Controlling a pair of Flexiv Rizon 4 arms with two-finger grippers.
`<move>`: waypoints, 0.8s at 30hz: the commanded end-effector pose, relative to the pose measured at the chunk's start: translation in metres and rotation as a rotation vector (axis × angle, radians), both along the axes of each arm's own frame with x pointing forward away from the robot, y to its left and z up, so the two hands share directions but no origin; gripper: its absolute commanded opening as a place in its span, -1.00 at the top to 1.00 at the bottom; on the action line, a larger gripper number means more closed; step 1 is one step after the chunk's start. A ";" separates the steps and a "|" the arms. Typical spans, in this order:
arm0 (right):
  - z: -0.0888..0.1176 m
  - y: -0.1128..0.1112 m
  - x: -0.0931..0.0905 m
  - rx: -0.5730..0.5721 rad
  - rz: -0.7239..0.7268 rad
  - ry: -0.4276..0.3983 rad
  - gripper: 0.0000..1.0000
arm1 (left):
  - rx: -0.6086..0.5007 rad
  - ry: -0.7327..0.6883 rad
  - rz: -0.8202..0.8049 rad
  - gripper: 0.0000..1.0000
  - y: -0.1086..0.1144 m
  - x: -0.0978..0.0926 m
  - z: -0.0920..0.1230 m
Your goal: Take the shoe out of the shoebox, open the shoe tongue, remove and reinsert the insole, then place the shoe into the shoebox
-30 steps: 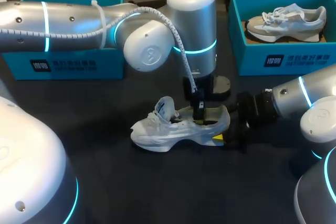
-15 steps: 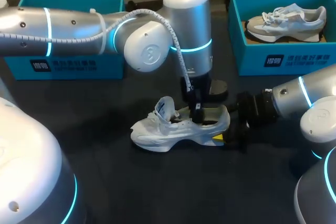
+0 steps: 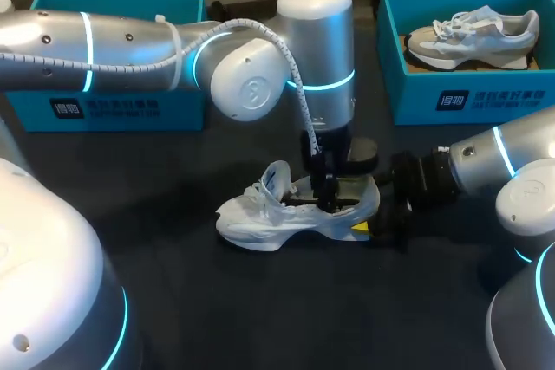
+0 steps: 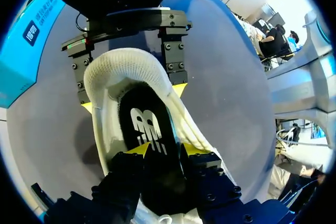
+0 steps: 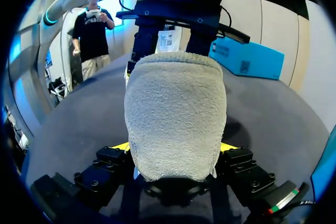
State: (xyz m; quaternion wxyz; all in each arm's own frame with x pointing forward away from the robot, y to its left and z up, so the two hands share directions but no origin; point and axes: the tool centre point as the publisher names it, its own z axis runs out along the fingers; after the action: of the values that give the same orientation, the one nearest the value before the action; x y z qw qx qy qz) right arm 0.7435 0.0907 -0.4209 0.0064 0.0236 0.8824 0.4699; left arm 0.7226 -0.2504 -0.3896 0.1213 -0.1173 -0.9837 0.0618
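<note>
Dark table [image 3: 225,301] holds 1 white shoe [image 3: 260,218], 2 teal shoeboxes [image 3: 486,101].

This is a robotics lab, a test bench rather than a home or shop. Two silver arms with glowing cyan rings meet over a dark table [image 3: 260,309]: the left arm [image 3: 130,41], with a cable tied along it, and the right arm [image 3: 512,162]. The left gripper [image 4: 167,149] pinches the insole [image 4: 147,124] of a shoe [image 3: 260,214], and the right gripper [image 5: 176,148] clamps its heel. Beyond the grippers stand two matching teal boxes, the left shoebox [image 3: 113,110] and the right shoebox [image 3: 468,97]. The right one holds a second shoe [image 3: 473,36].
</note>
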 end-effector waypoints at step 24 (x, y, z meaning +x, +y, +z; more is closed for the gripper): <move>-0.001 0.000 0.000 -0.003 -0.001 -0.001 1.00 | -0.052 -0.282 -0.028 0.21 0.003 0.004 -0.063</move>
State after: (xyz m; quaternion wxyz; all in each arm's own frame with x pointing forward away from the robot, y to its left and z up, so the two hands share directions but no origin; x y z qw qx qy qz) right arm 0.7434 0.0907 -0.4221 0.0069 0.0233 0.8824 0.4699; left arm 0.7317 -0.2471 -0.4099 0.0024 -0.1430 -0.9871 0.0713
